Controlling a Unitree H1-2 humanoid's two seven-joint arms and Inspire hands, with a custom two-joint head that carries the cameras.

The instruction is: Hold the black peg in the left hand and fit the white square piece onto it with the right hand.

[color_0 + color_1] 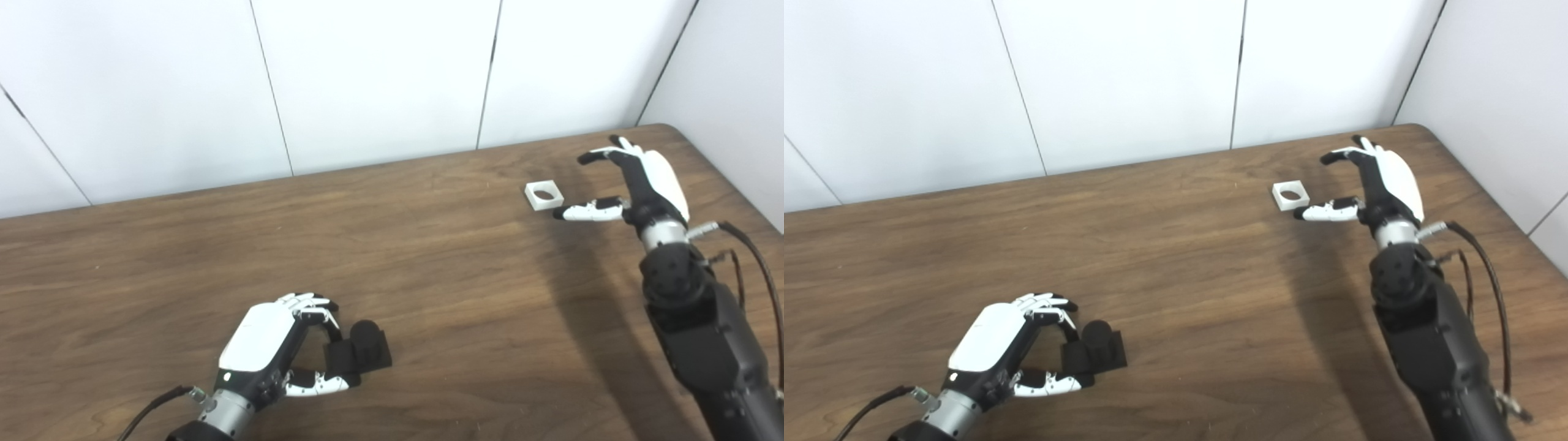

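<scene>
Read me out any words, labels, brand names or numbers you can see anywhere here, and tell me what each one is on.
None: no readable text, number or logo shows on the black peg, the white square piece, the left hand, the right hand, the table or the wall panels.

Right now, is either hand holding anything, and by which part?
The left hand has its fingers and thumb around the black peg at its left side, on the table; a firm hold cannot be told. The right hand is open beside the white square piece.
</scene>
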